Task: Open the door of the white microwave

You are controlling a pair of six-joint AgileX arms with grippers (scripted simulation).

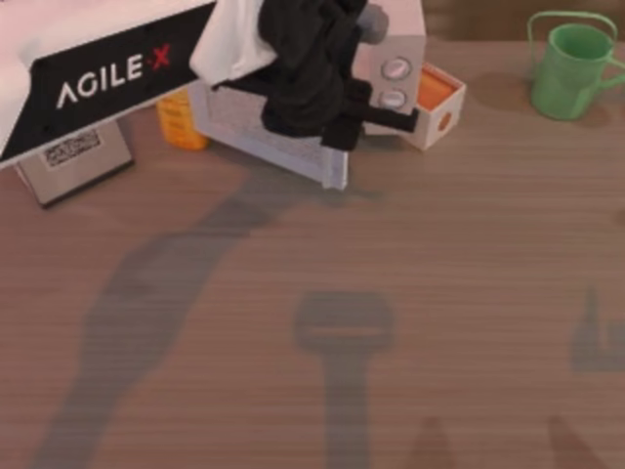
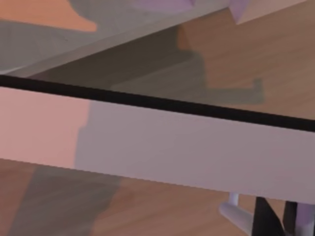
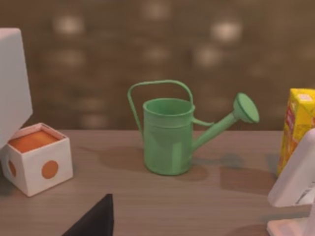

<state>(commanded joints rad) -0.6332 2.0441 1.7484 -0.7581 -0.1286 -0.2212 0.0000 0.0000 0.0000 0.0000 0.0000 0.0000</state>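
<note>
The white microwave (image 1: 398, 47) stands at the back of the table, largely hidden under my left arm; its two silver knobs (image 1: 395, 82) show. Its door (image 1: 259, 132), white with a grey mesh window, is swung out at an angle, hinged on the left. My left gripper (image 1: 342, 130) sits at the door's free edge. In the left wrist view the door's edge (image 2: 197, 147) crosses the frame. Of my right gripper, out of the top view, only one black fingertip (image 3: 98, 219) shows.
A small white box with orange inside (image 1: 441, 101) stands right of the microwave. A green watering can (image 1: 571, 70) is at the back right. An orange container (image 1: 182, 119) and a grey card (image 1: 74, 159) lie left of the door. A yellow box (image 3: 298, 128) shows in the right wrist view.
</note>
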